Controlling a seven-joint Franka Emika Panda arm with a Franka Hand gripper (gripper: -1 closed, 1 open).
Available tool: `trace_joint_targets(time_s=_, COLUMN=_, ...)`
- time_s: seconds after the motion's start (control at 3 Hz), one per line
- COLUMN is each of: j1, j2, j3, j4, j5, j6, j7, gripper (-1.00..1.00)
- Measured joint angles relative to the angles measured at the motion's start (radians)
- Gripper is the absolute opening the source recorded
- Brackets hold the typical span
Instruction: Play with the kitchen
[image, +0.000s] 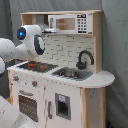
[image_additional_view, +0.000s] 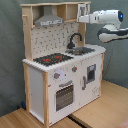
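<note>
The kitchen (image: 65, 95) (image_additional_view: 50, 85) stands upright, white panels with light wood edges. Its black-red hob (image: 36, 65) (image_additional_view: 52, 59), sink (image: 70, 73) (image_additional_view: 82, 50) and black tap (image: 84, 59) (image_additional_view: 74, 40) show in both exterior views. The oven door (image: 27, 106) (image_additional_view: 64, 95) is closed. A grey hood (image_additional_view: 48, 21) hangs over the hob, and a toy microwave (image: 70, 23) fills the top shelf. My gripper (image: 50, 30) (image_additional_view: 81, 19) is held level at the top shelf, in front of the microwave. My white wrist (image: 32, 40) hides much of it in the first exterior view.
A grey curtain (image_additional_view: 10, 50) hangs behind the kitchen. The kitchen rests on a wooden surface (image_additional_view: 102, 107). A white part of the robot (image: 10, 115) fills the first exterior view's lower left corner. My forearm (image_additional_view: 112, 34) hangs in the air at the second exterior view's right.
</note>
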Motion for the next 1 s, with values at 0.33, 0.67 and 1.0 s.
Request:
trace_joint_targets(time_s=0.33, j1=0.032, j2=-0.010, j3=0.000, j4=0.000, j5=0.000, j6=-0.003, j7=-0.007, gripper=1.00)
trace_joint_targets(time_s=0.67, j1=0.115, j2=-0.050, j3=-0.020, j4=0.014, j5=0.001, j6=0.033, j7=0.006, gripper=1.00)
trace_joint_targets(time_s=1.0, j1=0.111, j2=-0.053, j3=-0.015, j4=0.013, j5=0.001, j6=0.108, j7=0.077, gripper=1.00)
